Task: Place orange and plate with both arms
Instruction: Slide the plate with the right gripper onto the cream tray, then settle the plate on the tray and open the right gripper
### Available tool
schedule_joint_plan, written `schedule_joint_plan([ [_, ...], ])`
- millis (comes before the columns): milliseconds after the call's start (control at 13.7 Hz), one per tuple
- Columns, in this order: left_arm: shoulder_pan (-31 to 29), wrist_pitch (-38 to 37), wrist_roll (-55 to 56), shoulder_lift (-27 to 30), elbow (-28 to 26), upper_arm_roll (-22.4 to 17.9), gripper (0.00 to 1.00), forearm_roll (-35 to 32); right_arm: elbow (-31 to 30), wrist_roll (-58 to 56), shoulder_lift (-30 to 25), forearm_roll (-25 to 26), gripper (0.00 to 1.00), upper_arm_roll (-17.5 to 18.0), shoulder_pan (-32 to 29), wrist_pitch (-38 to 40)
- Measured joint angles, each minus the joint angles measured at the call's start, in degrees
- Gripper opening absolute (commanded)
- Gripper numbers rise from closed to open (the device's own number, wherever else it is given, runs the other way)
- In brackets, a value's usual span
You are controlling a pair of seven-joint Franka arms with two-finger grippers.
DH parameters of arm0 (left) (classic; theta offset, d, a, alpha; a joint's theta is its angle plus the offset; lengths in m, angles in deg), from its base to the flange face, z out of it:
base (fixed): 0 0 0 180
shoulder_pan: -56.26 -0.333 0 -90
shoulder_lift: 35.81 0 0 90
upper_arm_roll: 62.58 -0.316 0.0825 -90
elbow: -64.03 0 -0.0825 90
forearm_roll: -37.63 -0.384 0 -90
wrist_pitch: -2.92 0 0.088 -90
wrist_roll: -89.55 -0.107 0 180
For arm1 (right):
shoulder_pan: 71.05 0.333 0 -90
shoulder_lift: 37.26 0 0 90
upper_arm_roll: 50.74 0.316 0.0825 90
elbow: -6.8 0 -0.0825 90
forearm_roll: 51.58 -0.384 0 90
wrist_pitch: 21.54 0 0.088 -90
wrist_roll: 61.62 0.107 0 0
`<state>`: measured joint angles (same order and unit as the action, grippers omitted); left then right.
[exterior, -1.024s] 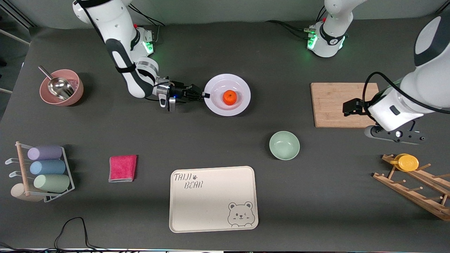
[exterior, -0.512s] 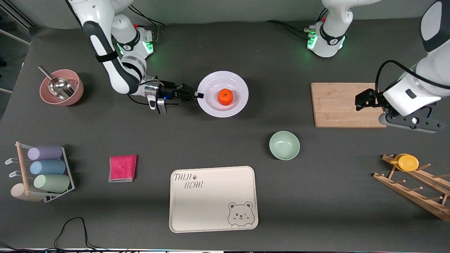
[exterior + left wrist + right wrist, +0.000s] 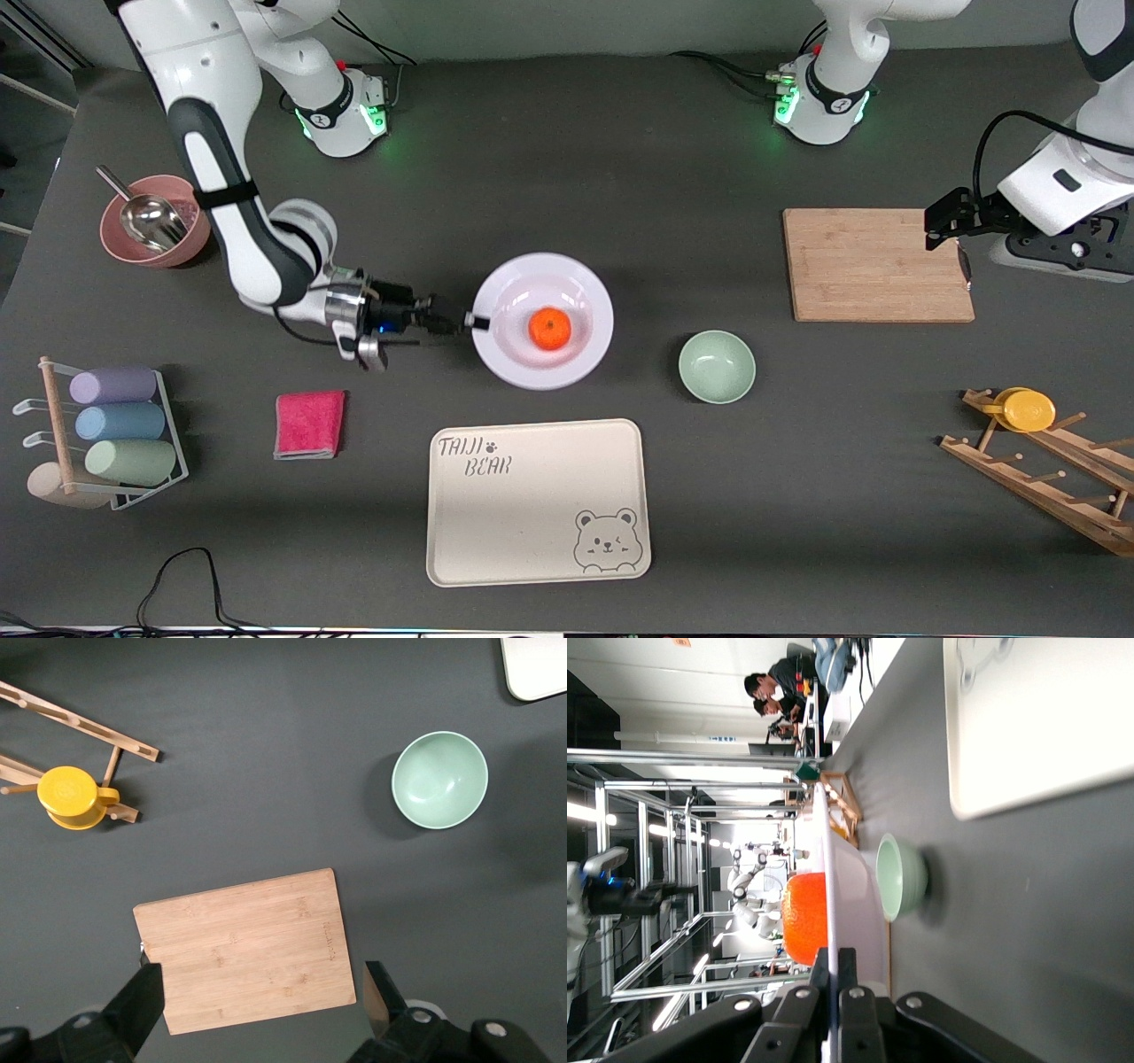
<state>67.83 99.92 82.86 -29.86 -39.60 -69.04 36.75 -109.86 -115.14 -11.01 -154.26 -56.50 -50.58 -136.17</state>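
Right pincer (image 3: 468, 321) clamped shut; left pincer (image 3: 257, 992) hangs spread apart.

Layout, twelve o'clock toward the robots' bases. The orange (image 3: 550, 329) sat in the middle of the plate (image 3: 509, 359), whose nine o'clock rim was clamped by the right gripper (image 3: 474, 321). From the plate: bowl (image 3: 717, 366) at four o'clock, tray (image 3: 532, 514) at six, cloth (image 3: 309, 424) at eight, cutting board (image 3: 877, 264) at two. The left gripper (image 3: 259, 997), fingers apart, hung over the board's three o'clock edge. The cup (image 3: 1026, 410) rested on the wooden rack (image 3: 1045, 478), at five o'clock from the board.
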Motion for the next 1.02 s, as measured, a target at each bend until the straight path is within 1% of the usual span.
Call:
schedule_joint_plan([
  [146,0.5,0.0,0.0,0.1,0.0,0.0,1.0,0.0,11.2,1.2,9.0,0.0,0.0,-1.1,-0.1,0.0],
  [293,0.5,0.1,0.0,0.1,-0.1,-0.1,1.0,0.0,22.0,5.0,17.0,0.1,0.0,-1.9,-0.1,0.0],
  [439,0.5,0.3,0.0,0.1,0.0,-0.5,1.0,0.0,31.8,10.2,23.4,0.1,0.0,-3.2,-0.1,0.0],
  [585,0.5,0.1,0.2,0.1,0.3,-0.7,1.0,0.0,39.6,15.1,27.9,0.1,0.0,-4.9,-0.1,0.1],
  [732,0.5,-1.4,0.9,0.1,0.8,-0.8,1.0,0.1,46.0,19.6,31.0,0.2,0.0,-6.6,-0.1,0.1],
  [805,0.4,-2.3,1.2,0.2,1.2,-1.0,1.0,0.1,47.9,20.7,31.9,0.2,0.0,-7.0,-0.1,0.1],
  [1024,-0.2,-2.9,1.5,0.2,2.4,-1.4,1.0,0.0,49.2,20.1,34.2,0.6,0.0,-7.2,-0.1,0.1],
])
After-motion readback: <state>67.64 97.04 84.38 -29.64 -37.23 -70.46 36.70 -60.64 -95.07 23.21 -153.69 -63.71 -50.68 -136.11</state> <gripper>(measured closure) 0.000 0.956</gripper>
